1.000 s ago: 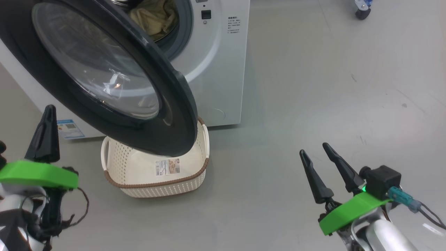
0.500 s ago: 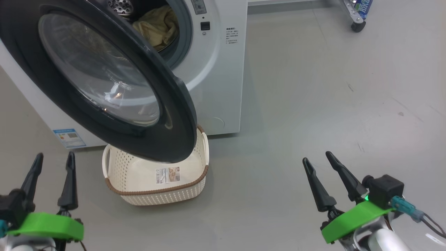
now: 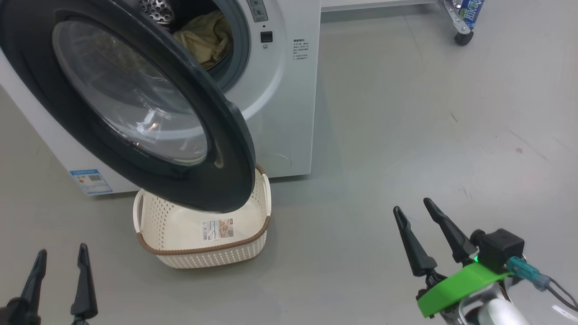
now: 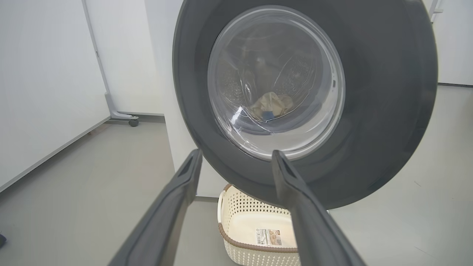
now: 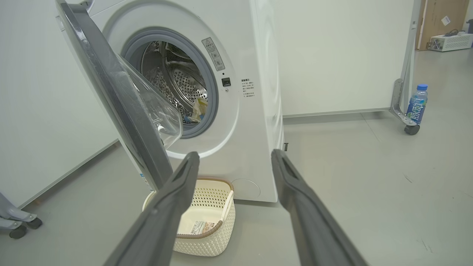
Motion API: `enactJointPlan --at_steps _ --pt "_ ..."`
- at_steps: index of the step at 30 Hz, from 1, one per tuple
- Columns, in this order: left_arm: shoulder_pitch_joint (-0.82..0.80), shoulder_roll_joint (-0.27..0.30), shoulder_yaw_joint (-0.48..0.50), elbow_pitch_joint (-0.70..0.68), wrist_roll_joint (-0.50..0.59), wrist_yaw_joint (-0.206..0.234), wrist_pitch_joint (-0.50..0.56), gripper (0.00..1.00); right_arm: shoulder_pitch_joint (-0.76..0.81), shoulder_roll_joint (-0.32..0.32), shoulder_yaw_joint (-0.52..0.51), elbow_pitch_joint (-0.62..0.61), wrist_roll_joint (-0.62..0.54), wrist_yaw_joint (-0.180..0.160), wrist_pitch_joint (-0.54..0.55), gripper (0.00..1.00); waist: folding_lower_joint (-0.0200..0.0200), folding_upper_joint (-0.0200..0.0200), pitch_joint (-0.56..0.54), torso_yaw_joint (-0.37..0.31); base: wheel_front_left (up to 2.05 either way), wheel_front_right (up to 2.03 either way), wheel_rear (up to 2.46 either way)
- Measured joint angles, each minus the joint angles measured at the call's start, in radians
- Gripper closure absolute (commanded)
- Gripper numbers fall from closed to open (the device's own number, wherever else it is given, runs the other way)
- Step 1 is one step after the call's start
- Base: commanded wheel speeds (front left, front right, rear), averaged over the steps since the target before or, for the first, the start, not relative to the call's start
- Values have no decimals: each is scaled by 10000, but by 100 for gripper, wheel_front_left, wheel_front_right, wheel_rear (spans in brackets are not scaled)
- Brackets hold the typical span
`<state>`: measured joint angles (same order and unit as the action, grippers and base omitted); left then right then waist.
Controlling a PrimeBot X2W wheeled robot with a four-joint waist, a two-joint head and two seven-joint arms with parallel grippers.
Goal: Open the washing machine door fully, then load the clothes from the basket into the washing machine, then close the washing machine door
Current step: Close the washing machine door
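Note:
The white washing machine (image 3: pixel 280 90) stands at the upper left with its black-rimmed door (image 3: pixel 135 104) swung half open, overhanging the cream basket (image 3: pixel 203 246). The basket's bare base and label sticker show. Pale yellow clothes (image 3: pixel 203 38) lie in the steel drum, and in the left wrist view I see the clothes (image 4: pixel 271 105) through the door (image 4: pixel 388 92) glass. My left gripper (image 3: pixel 62 252) is open low at the left, apart from the door and left of the basket. My right gripper (image 3: pixel 412 205) is open over bare floor, well right of the basket (image 5: pixel 207 210).
A wheeled white partition frame with a blue bottle (image 5: pixel 417 103) on its foot stands at the far right, behind the machine's right side. Another caster foot (image 4: pixel 133 122) is left of the machine. Grey floor (image 3: pixel 406 113) stretches to the right.
My left gripper has opened and pulled back and down from beside the door's lower left rim. The head camera has tilted up a little. The door and right gripper have stayed put.

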<state>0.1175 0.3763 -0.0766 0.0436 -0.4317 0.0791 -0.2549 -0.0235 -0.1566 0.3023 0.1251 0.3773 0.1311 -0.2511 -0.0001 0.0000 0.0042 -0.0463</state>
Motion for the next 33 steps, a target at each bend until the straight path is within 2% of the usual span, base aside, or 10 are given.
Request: enactJointPlan --at_steps 9,19,33 --pt "409 -339 215 -115 94 -253 0 0 112 -2 4 -4 -52 0 2 0 0 0 -49 -143 0 0 0" --pt "786 -654 581 -232 299 -313 0 0 200 -4 2 -6 -94 0 2 0 0 0 -84 -214 0 0 0" --pt "921 -844 805 -278 453 -520 0 0 200 -2 -12 -6 -107 0 0 0 0 0 -65 -204 0 0 0"
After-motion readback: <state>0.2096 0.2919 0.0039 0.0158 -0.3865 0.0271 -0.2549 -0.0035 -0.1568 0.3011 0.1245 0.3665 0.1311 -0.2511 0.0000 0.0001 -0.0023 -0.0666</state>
